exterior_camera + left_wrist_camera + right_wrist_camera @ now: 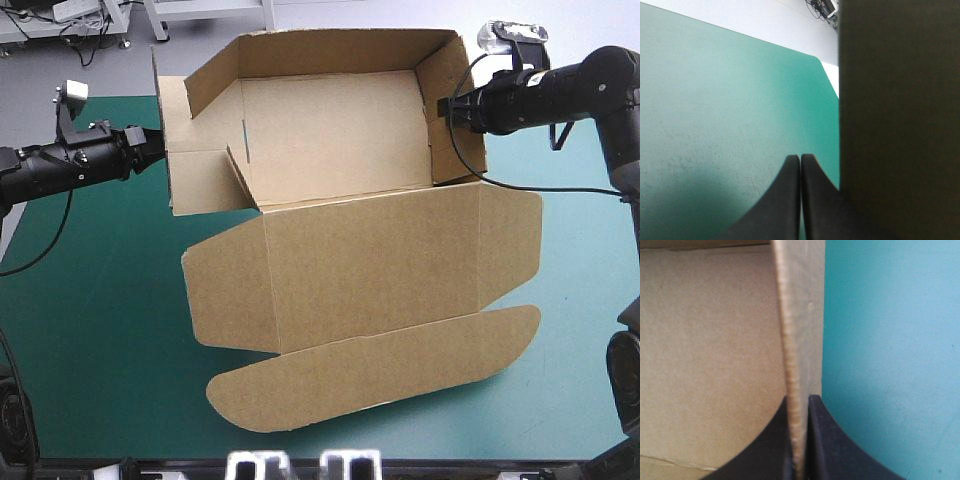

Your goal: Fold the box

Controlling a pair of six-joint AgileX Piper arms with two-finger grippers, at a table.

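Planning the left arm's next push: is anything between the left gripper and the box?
Nothing visible. The left gripper, shut, sits right beside the raised left wall of the box, with only bare table cover on its other side. The right gripper is shut on the right wall.

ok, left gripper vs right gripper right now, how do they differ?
The left gripper is shut on nothing, the box beside it; the right gripper is shut on the box, a wall's edge pinched in it. The left gripper sits outside the left wall; the right gripper straddles the right wall. Shared: both at opposite side walls.
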